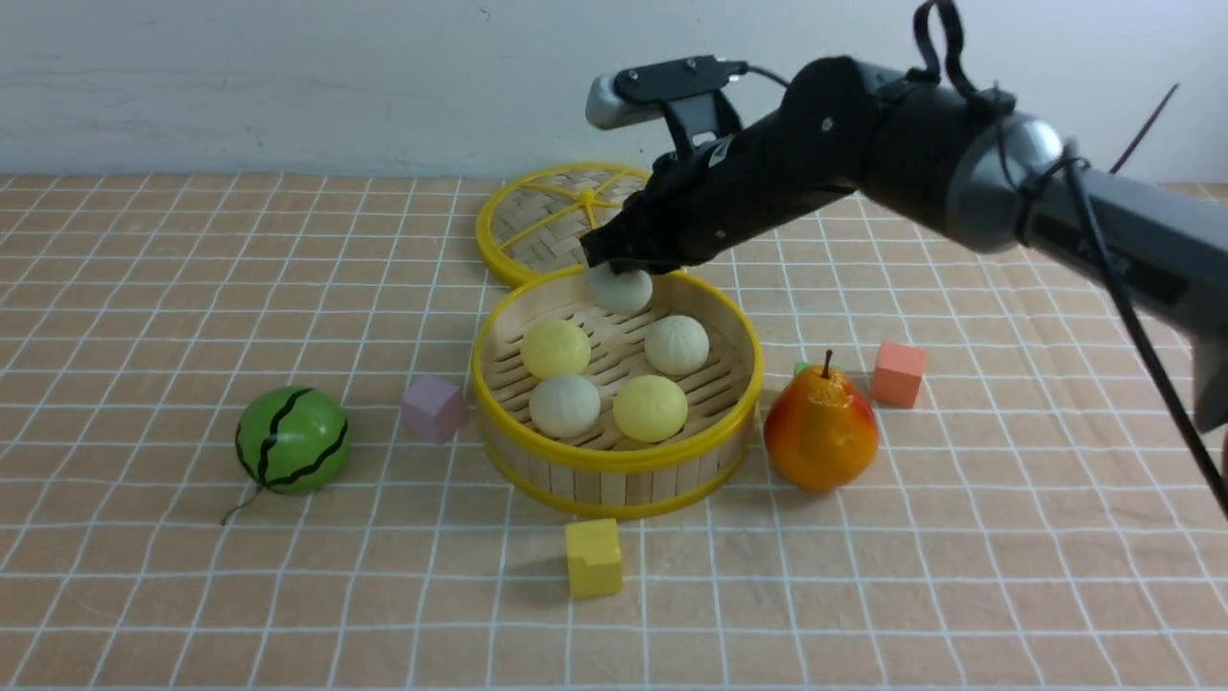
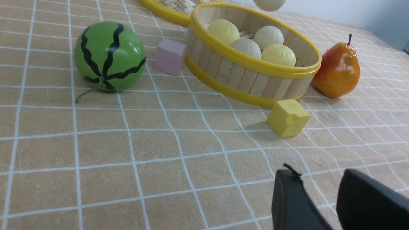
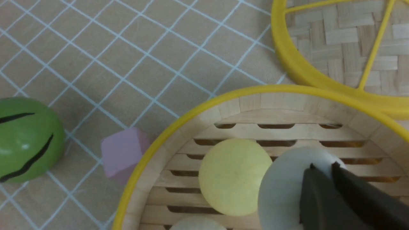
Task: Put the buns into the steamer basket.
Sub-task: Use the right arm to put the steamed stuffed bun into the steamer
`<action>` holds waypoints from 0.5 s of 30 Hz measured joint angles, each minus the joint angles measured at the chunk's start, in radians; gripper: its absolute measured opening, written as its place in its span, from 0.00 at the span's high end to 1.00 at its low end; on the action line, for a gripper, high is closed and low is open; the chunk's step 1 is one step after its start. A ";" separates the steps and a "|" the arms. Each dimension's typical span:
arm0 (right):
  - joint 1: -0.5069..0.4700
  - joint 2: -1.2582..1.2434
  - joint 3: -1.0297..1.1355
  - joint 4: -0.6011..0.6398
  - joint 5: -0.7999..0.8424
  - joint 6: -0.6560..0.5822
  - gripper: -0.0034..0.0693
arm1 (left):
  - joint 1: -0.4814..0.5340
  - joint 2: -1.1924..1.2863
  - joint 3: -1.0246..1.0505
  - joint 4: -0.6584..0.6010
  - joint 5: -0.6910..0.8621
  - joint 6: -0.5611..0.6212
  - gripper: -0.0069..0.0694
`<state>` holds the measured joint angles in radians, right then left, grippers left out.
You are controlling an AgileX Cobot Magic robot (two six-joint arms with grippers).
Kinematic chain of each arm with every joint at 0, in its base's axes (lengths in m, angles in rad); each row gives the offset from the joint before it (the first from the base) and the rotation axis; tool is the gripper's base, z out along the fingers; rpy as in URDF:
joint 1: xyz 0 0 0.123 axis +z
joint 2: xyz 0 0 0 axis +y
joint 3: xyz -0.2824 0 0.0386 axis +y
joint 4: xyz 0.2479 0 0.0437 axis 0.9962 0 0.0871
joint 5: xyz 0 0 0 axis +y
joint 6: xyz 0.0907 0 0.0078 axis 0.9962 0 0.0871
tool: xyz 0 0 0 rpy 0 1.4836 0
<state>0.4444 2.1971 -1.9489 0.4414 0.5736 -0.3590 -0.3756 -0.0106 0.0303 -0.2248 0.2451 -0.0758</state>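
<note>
The steamer basket [image 1: 614, 459] stands mid-table with several buns on its slatted floor: two pale yellow ones [image 1: 555, 347] [image 1: 649, 408] and two off-white ones [image 1: 676, 344] [image 1: 565, 405]. My right gripper [image 1: 619, 267] hangs over the basket's far rim, shut on the top of another off-white bun [image 1: 619, 290], which is in the air above the floor. The right wrist view shows this gripper [image 3: 322, 165] pinching that bun [image 3: 281, 188] beside a yellow bun [image 3: 235, 175]. My left gripper [image 2: 319, 174] is open and empty, well above the cloth near the table's front, apart from the basket [image 2: 255, 64].
The flat woven lid [image 1: 556, 216] lies behind the basket, touching its rim. A striped green watermelon ball [image 1: 293, 440] and a pink cube [image 1: 434, 408] are on the left. A yellow cube [image 1: 593, 557] sits in front. A pear [image 1: 820, 430] and an orange cube [image 1: 899, 374] are on the right.
</note>
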 joint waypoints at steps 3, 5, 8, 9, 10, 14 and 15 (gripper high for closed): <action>-0.005 0.035 0.001 0.032 -0.031 0.000 0.93 | 0.000 0.000 0.000 0.000 0.000 0.000 0.62; -0.005 0.052 0.001 0.048 -0.040 0.000 0.93 | 0.000 0.000 0.000 0.000 0.000 0.000 0.62; -0.005 0.069 0.001 0.050 -0.058 0.000 0.92 | 0.000 0.000 0.000 0.000 0.000 0.000 0.62; -0.005 0.080 0.001 0.050 -0.087 -0.001 0.92 | 0.000 0.000 0.000 0.000 0.000 0.000 0.61; -0.005 0.084 0.001 0.048 -0.110 -0.001 0.92 | 0.000 0.000 0.000 0.000 0.000 0.000 0.61; -0.005 0.094 0.001 0.048 -0.197 -0.001 0.92 | 0.000 0.000 0.000 0.000 0.000 0.000 0.61; -0.005 0.097 0.001 0.048 -0.217 -0.001 0.92 | 0.000 0.000 0.000 0.000 0.000 0.000 0.60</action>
<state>0.4393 2.2945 -1.9477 0.4895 0.3561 -0.3598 -0.3756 -0.0106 0.0303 -0.2248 0.2451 -0.0758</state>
